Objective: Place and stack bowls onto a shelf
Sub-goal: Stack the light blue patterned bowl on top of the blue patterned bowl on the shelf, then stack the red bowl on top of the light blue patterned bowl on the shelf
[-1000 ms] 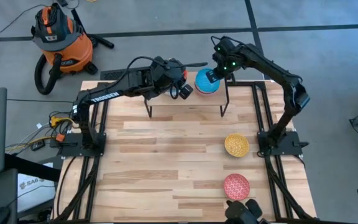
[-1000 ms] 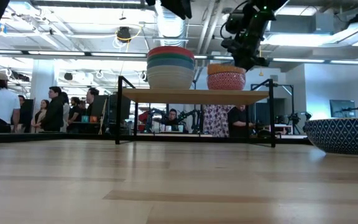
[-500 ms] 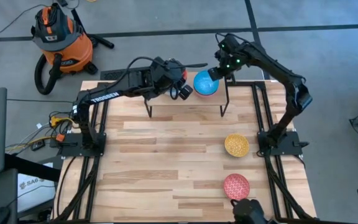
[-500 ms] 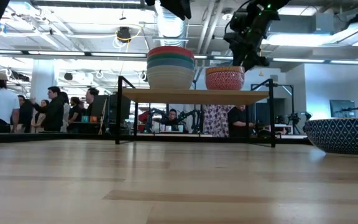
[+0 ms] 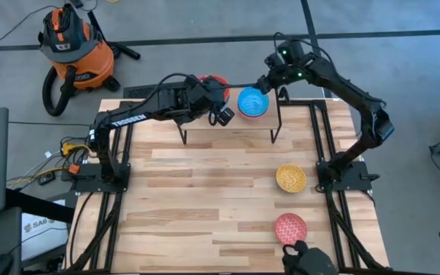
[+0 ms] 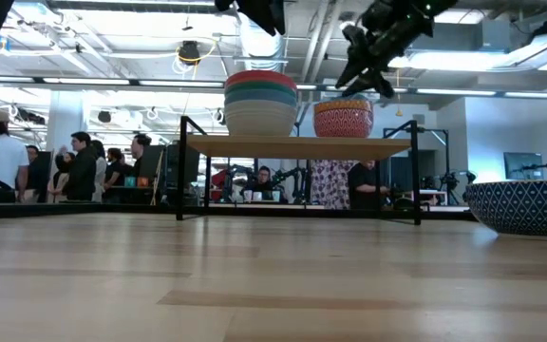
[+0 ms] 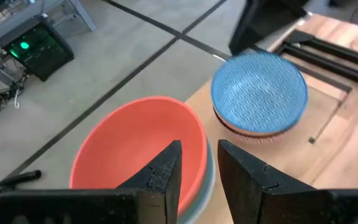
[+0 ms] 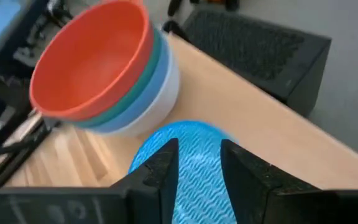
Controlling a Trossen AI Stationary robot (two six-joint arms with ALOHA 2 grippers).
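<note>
The shelf (image 6: pixel 297 146) stands at the table's far edge. On its left part sits a stack of bowls (image 6: pixel 260 103) with a red bowl (image 7: pixel 135 146) on top. To the right, a blue patterned bowl (image 5: pixel 252 101) sits nested in a pink-red speckled bowl (image 6: pixel 344 122). My right gripper (image 8: pixel 199 149) hangs open and tilted just above the blue bowl's far rim, touching nothing. My left gripper (image 7: pixel 199 149) hovers open above the red bowl's rim, with nothing between its fingers.
A yellow speckled bowl (image 5: pixel 290 178) and a pink-red speckled bowl (image 5: pixel 289 227) rest on the table's right side. A dark blue patterned bowl (image 6: pixel 525 207) sits near the front right. People stand in the room beyond the table. An orange vacuum (image 5: pixel 71 42) is on the floor.
My right gripper has let go of the blue bowl, which has dropped into the speckled bowl on the shelf and now sits nested in it. The gripper has then risen, tipped and drawn back toward the table's far edge.
</note>
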